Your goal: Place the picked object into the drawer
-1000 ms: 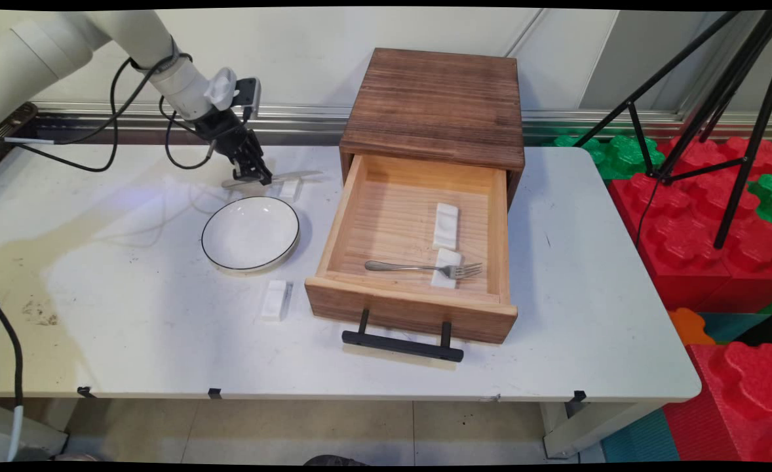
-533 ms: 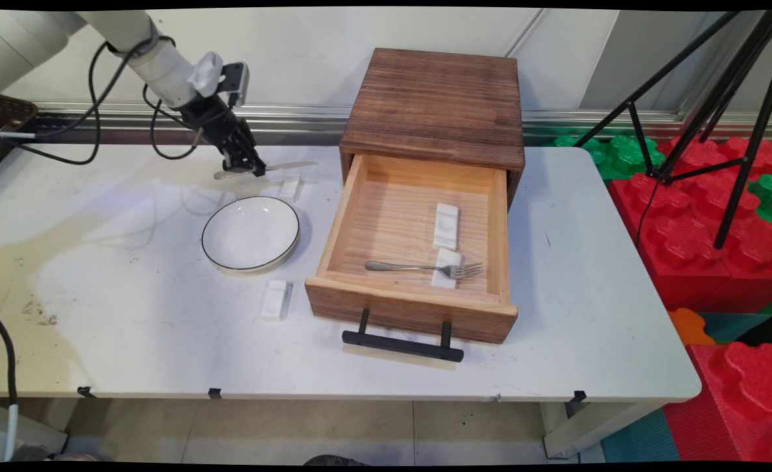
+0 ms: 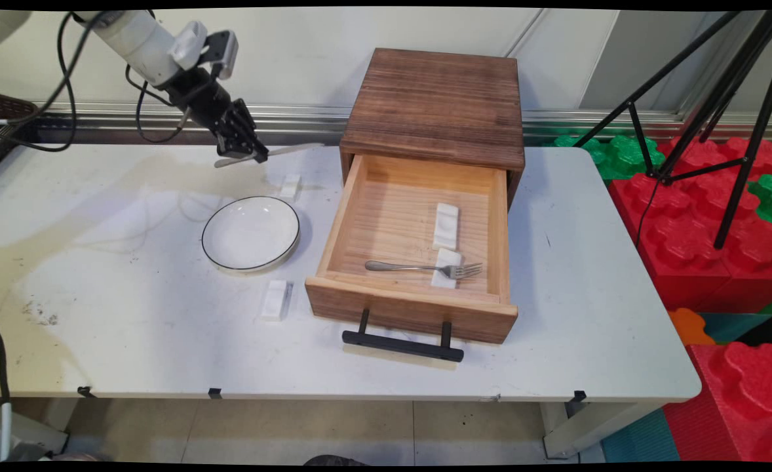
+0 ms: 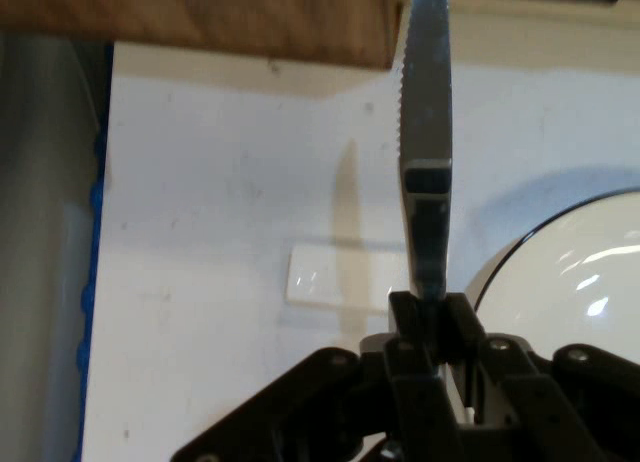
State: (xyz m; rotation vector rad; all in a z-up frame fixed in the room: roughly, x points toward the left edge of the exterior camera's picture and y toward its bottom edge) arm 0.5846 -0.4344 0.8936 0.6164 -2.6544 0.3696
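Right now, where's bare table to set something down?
Bare: table left of the plate; the strip right of the drawer. Crowded: between plate and drawer, white rests, with the hand holding the knife above.

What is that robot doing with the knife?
The gripper is shut on a knife and holds it in the air above the table, behind the plate. A small white rest lies just below the knife. Beside them a wooden drawer stands pulled open, with a fork and two more white rests inside.
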